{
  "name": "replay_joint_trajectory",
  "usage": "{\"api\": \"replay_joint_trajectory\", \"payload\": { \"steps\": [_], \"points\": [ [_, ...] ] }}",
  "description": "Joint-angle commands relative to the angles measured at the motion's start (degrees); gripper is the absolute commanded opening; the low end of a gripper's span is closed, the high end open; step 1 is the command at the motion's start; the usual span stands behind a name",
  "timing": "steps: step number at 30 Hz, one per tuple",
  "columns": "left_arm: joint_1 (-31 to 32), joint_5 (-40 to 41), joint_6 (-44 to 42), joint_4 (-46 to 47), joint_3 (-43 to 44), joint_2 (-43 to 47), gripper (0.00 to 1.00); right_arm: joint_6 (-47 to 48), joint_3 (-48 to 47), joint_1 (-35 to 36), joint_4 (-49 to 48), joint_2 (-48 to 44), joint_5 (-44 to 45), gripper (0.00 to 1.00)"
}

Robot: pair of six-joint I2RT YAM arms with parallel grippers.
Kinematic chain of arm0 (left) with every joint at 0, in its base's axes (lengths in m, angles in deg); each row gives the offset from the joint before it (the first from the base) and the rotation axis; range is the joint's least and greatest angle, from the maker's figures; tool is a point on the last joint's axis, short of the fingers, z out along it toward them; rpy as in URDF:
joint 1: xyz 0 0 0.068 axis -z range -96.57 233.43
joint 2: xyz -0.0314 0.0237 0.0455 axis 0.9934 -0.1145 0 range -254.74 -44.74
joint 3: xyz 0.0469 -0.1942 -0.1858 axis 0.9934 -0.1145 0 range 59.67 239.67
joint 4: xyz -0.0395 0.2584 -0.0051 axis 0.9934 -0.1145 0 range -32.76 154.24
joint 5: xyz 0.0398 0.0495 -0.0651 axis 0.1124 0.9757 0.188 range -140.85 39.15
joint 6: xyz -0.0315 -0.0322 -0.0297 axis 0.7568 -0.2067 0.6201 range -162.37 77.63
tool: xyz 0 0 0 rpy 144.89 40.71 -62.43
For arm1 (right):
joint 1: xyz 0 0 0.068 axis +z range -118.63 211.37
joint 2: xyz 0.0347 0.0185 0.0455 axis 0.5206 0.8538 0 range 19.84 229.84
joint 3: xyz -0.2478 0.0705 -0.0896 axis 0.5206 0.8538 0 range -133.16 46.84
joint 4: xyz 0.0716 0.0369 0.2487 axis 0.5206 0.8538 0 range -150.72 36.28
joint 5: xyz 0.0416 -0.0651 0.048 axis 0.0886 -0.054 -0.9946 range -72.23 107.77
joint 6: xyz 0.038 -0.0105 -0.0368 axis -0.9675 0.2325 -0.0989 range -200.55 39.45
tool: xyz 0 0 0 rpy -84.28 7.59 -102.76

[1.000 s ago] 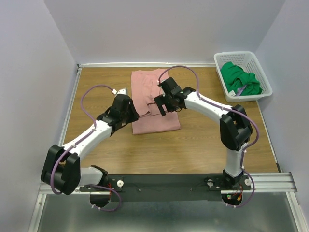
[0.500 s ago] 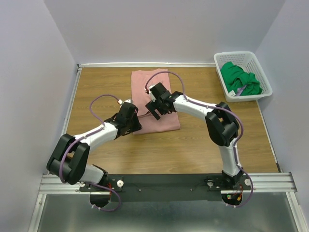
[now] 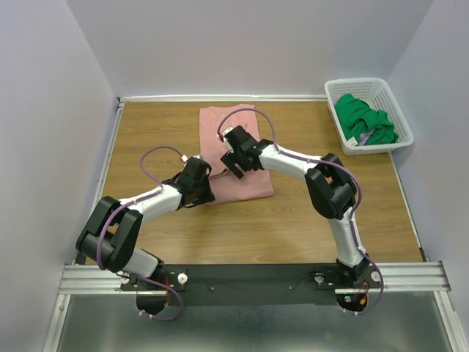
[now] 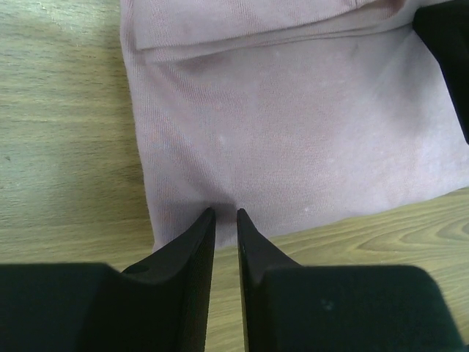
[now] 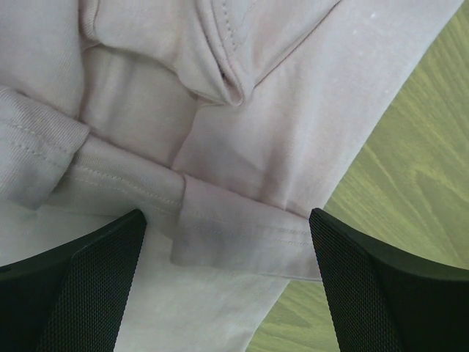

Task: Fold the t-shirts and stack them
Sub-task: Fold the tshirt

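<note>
The dusty-pink t-shirt [image 3: 253, 183] is lying folded in the middle of the wooden table [image 3: 293, 213], the left gripper [image 4: 224, 214] is at its near hem with narrow, slightly open jaws, the right gripper [image 5: 226, 220] is standing wide open over its folded sleeve, and the green t-shirt [image 3: 364, 121] is lying crumpled in the white basket [image 3: 370, 82].

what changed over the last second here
The left gripper moved right to the near hem of the pink t-shirt and narrowed there; whether it grips is unclear. The right gripper slid left over it, open. Both the pink and the green t-shirt and the basket stayed put.
</note>
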State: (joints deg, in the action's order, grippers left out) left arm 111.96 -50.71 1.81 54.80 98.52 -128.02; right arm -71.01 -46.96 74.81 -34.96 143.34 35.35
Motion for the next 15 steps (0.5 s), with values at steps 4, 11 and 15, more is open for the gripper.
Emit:
{"api": "replay_joint_trajectory", "payload": {
  "steps": [4,11,15],
  "points": [
    [0.12,-0.93,-0.94,-1.73,0.7,-0.21,0.25,2.24,-4.28,0.33,-3.96,2.62,4.92,1.0],
    [0.21,-1.28,-1.38,-1.82,0.7,-0.04,0.24,0.92,-9.64,-1.25,-5.63,4.99,8.34,1.0],
    [0.21,-1.28,-1.38,-2.08,0.44,0.23,0.24,1.27,-12.55,-2.22,-5.54,7.01,8.7,1.0]
  ]
}}
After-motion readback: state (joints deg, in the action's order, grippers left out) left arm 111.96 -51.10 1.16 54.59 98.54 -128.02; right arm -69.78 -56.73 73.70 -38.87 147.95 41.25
